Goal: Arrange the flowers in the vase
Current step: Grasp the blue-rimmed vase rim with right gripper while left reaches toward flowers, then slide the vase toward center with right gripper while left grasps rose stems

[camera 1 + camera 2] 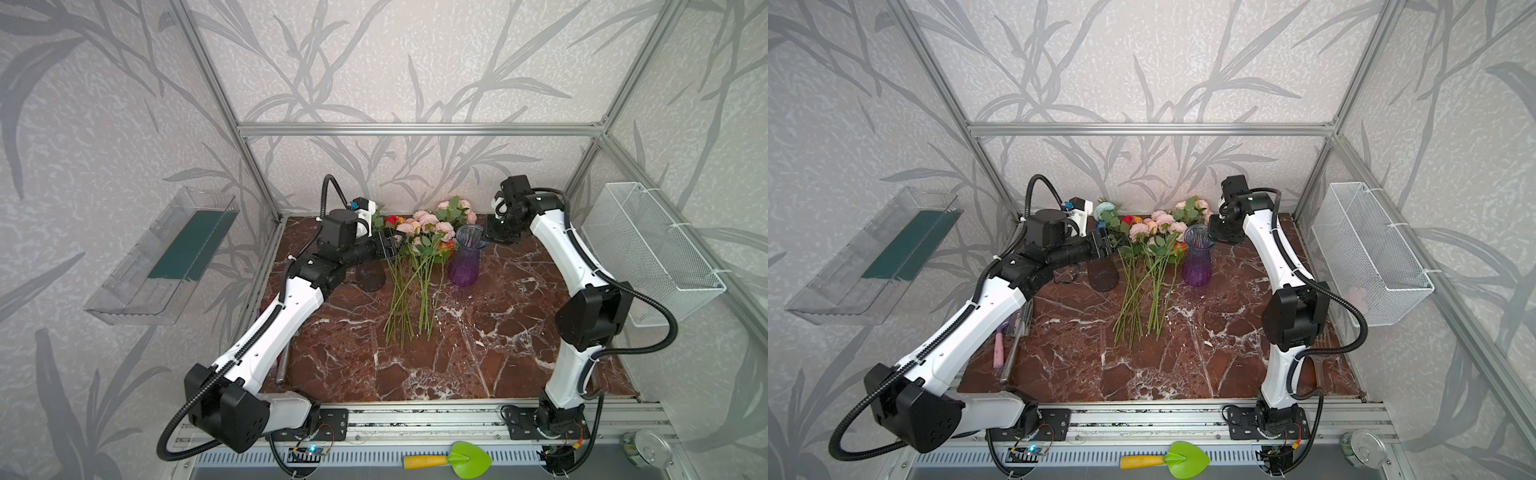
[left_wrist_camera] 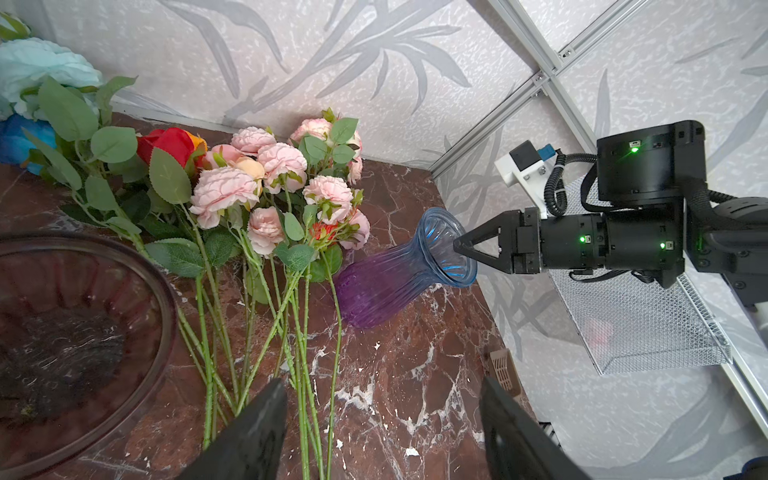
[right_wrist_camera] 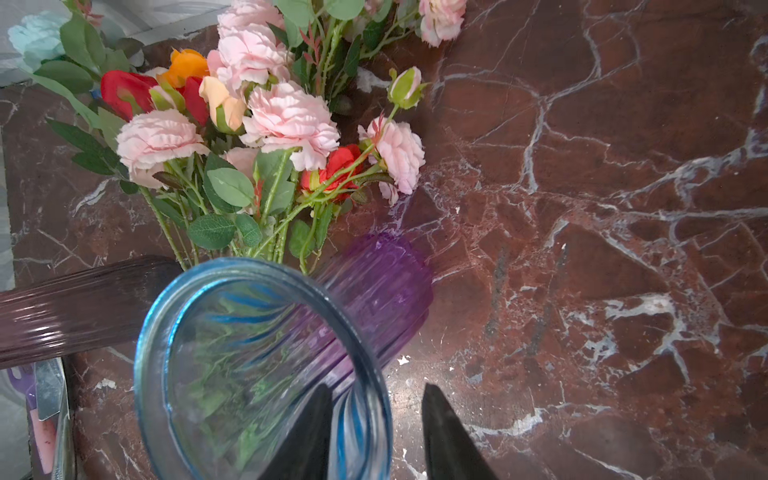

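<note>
The vase (image 1: 464, 259) (image 1: 1197, 262) is ribbed glass, blue at its flared mouth and purple below, and stands upright at the back of the marble table. Left of it the flowers (image 1: 417, 243) (image 1: 1152, 245) (image 2: 257, 195) (image 3: 270, 120) lie flat in a loose bunch, blooms to the back wall and green stems fanned forward. My right gripper (image 3: 377, 388) (image 2: 457, 245) straddles the vase (image 3: 249, 365) rim: one finger inside, one outside, a gap showing beside the outer finger. My left gripper (image 2: 383, 380) (image 1: 392, 245) hovers open over the stems, holding nothing.
A dark glass pot (image 1: 370, 276) (image 2: 62, 332) stands just left of the stems, under my left arm. A white wire basket (image 1: 652, 249) hangs on the right wall, a clear tray (image 1: 166, 257) on the left. A green trowel (image 1: 457, 459) and a tin (image 1: 646, 449) lie in front.
</note>
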{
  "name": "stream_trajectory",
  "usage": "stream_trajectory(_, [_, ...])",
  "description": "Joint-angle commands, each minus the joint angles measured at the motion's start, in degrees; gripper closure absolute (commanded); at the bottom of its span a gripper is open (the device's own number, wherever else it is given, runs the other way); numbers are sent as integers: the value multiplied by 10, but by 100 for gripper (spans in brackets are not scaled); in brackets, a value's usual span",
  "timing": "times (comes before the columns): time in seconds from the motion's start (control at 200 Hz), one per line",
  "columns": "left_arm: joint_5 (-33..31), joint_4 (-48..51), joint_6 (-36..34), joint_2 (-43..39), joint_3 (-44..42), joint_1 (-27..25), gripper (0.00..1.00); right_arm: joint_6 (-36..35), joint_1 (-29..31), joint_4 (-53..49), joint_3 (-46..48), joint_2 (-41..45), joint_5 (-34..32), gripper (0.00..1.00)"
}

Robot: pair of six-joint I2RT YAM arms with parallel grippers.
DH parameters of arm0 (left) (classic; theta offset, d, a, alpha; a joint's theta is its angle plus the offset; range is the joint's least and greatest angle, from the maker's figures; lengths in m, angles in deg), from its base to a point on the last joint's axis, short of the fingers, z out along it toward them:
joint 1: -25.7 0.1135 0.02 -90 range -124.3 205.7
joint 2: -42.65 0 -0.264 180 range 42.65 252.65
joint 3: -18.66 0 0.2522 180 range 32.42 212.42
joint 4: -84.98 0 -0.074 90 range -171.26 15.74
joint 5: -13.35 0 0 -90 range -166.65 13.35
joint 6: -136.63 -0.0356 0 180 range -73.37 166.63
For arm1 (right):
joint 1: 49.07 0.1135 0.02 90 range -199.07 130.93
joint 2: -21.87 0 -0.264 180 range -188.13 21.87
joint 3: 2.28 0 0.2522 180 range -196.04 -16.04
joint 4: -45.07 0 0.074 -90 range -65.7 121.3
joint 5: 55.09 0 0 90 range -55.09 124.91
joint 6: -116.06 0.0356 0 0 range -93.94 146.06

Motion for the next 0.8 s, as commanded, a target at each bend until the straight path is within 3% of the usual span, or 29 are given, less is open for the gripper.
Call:
stream_trajectory(0.0, [14,-18,11,-13,-4,1,27,7,2,-5,-17,-11,5,65])
stream_trajectory(0.33, [17,-23,15,-13,-7,1,27,8,1,-4,-10,-18,4,75])
stream_trajectory(0.605, [16,-24,14,-18,-7,1,27,14,1,12,7,2,9,100])
stream_trajectory(0.795, [-9,-10,-8,-24,-4,-2,27,22,-9,30,40,42,22,100])
